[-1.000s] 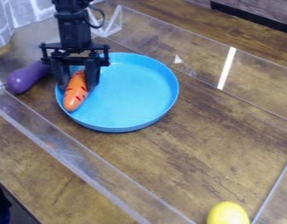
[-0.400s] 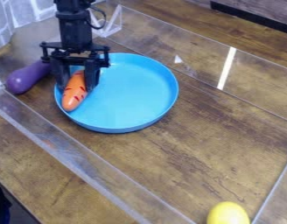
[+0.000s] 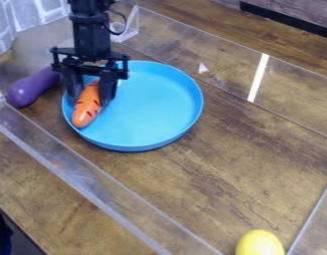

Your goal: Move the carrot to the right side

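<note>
Gripper (image 3: 89, 93) pointing down, clamped on carrot (image 3: 87, 104) | carrot at left inner edge of blue plate (image 3: 160, 105) | grasp done | lift and carry rightward not yet done

Brightness: even, moderate light is seen across the wooden table (image 3: 193, 189).
Source: light appears to come from above.
Glare: a white streak is reflected on the clear cover (image 3: 259, 75), with faint sheen along its edges.
Shadows: a soft shadow is cast under the blue plate (image 3: 160, 115).
Sharpness: low resolution; fine detail is smeared, and the dark robot arm is hard to read.
</note>
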You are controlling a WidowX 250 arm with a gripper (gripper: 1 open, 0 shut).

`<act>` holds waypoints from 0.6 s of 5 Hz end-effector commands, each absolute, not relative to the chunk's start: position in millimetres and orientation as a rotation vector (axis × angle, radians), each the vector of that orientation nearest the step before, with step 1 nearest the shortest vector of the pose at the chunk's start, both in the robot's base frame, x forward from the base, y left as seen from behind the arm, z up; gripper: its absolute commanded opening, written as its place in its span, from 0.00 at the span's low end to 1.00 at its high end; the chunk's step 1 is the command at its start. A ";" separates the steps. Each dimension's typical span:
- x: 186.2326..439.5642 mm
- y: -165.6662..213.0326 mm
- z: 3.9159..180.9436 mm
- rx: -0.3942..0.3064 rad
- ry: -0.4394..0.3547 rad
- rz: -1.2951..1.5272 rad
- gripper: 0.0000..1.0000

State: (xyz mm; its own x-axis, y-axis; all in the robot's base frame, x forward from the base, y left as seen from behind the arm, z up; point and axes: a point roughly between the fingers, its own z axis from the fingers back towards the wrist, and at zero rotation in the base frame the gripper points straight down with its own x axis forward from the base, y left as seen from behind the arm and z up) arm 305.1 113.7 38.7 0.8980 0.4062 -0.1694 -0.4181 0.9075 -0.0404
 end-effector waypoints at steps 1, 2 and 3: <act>316.5 110.1 70.9 -0.051 0.066 0.388 0.00; 317.4 106.9 75.6 -0.043 0.060 0.368 0.00; 318.4 103.6 80.8 -0.037 0.054 0.348 0.00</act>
State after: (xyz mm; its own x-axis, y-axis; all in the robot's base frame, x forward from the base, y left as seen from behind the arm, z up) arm 305.6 104.3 48.5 0.9208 0.3526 -0.1669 -0.3617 0.9319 -0.0262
